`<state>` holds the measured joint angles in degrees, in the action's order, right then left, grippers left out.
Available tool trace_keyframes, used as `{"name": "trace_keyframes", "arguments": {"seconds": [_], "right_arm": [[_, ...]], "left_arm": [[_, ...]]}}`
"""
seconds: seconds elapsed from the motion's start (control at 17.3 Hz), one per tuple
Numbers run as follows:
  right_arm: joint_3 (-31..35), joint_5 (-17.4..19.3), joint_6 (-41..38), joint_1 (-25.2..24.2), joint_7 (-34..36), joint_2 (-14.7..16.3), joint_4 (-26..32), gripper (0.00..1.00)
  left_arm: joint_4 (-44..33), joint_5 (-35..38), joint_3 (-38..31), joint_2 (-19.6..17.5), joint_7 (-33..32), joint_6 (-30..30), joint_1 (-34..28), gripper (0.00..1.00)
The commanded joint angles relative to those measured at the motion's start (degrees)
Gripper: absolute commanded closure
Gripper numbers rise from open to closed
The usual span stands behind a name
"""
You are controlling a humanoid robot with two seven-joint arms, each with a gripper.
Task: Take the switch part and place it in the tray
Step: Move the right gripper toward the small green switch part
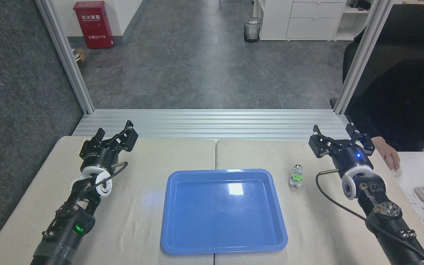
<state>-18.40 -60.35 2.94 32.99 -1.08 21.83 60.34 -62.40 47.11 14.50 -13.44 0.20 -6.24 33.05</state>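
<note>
Waiting on the beige padded table (142,228), the small switch part (296,176), with its silvery cylindrical end, bright green middle and white blocky base, lies just beside the right rim of the large glossy blue plastic tray (171,217), outside it and untouched. The right gripper (339,138), black with a lit blue dot, hovers near the part on its far right side, fingers (317,141) spread apart and holding nothing. The left gripper (114,138) hangs well apart on the other side of the tray, its fingers likewise released and empty. Small and rounded at one end, the part could roll or skid away if the fingers close on the cylinder off-centre. A low approach risks nudging it against the tray's raised rim. A person's hand (390,156) rests near the table's right edge, close to the right arm's reach, and a wide swing could brush it
</note>
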Motion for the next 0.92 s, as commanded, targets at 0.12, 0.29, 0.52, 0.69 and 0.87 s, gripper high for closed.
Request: {"name": "trace_keyframes", "arguments": {"seconds": [0.12, 0.29, 0.52, 0.69, 0.87], "right_arm": [[0.21, -0.03, 0.92, -0.56, -0.06, 1.1, 4.97, 0.0], [0.38, 0.4, 0.57, 0.32, -0.06, 1.9, 2.61, 0.0], [0.03, 0.32, 0.49, 1.81, 0.03, 1.1, -0.13, 0.0], [0.12, 0.41, 0.75, 1.9, -0.06, 1.19, 0.13, 0.0], [0.64, 0.58, 0.92, 2.34, -0.06, 1.81, 0.48, 0.0]], "left_arm": [[0.0, 0.0, 0.0, 0.0, -0.11, 0.0, 0.09, 0.0], [0.0, 0.0, 0.0, 0.0, -0.11, 0.0, 0.09, 0.0], [0.0, 0.0, 0.0, 0.0, -0.11, 0.0, 0.0, 0.0], [0.0, 0.0, 0.0, 0.0, -0.11, 0.0, 0.09, 0.0], [0.0, 0.0, 0.0, 0.08, -0.11, 0.0, 0.09, 0.0]]}}
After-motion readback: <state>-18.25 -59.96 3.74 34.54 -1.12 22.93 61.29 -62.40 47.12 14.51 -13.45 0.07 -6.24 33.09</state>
